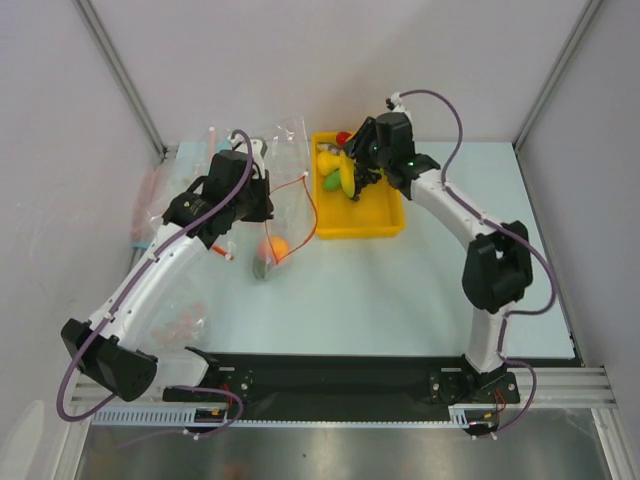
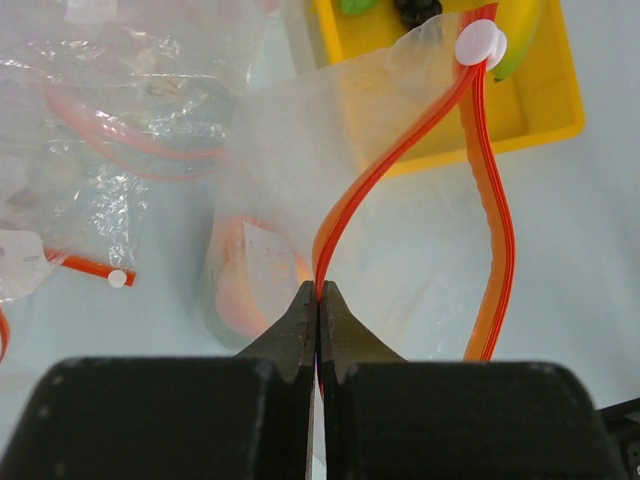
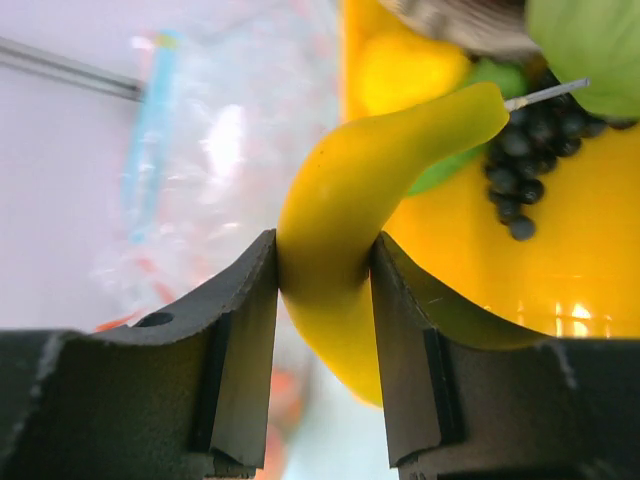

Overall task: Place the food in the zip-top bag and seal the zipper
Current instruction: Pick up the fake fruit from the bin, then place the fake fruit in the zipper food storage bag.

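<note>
banana sits pinched between the right gripper's fingers above the yellow tray — the left gripper clamps the red zipper, holding the zip-top bag agape. best to enter tip-first between the strips — release low.

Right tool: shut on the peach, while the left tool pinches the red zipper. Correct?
One slip: the right tool is shut on the yellow banana, not the peach. The right wrist view shows it clamped between the fingers. The rest holds: the left tool pinches the red zipper.
</note>
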Action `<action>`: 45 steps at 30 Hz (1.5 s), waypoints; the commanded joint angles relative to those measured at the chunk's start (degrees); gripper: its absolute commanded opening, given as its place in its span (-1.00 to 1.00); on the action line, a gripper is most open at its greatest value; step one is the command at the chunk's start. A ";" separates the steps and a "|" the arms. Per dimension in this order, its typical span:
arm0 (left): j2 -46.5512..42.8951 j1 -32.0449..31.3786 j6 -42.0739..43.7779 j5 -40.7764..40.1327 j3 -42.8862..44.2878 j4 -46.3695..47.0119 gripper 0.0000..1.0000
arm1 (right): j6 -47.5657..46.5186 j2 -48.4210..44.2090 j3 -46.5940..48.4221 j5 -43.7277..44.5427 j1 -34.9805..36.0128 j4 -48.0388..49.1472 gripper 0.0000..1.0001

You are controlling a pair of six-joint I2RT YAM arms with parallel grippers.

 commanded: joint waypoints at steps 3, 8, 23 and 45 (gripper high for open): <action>2.20 -0.07 -3.79 5.35 4.98 1.87 -0.99 | -2.48 -14.41 -5.80 -9.91 0.83 12.35 -0.34; 4.14 -0.16 -4.94 6.41 6.56 2.31 -0.99 | -0.20 -21.64 -11.68 -19.66 1.97 18.16 -0.35; 4.84 -0.07 -8.01 13.09 7.44 4.15 -0.99 | 5.88 -26.49 -27.17 -29.44 7.50 41.20 -0.35; 3.87 4.32 -11.00 18.27 9.37 5.65 -0.99 | 6.48 -27.27 -35.42 -29.35 11.73 45.65 -0.14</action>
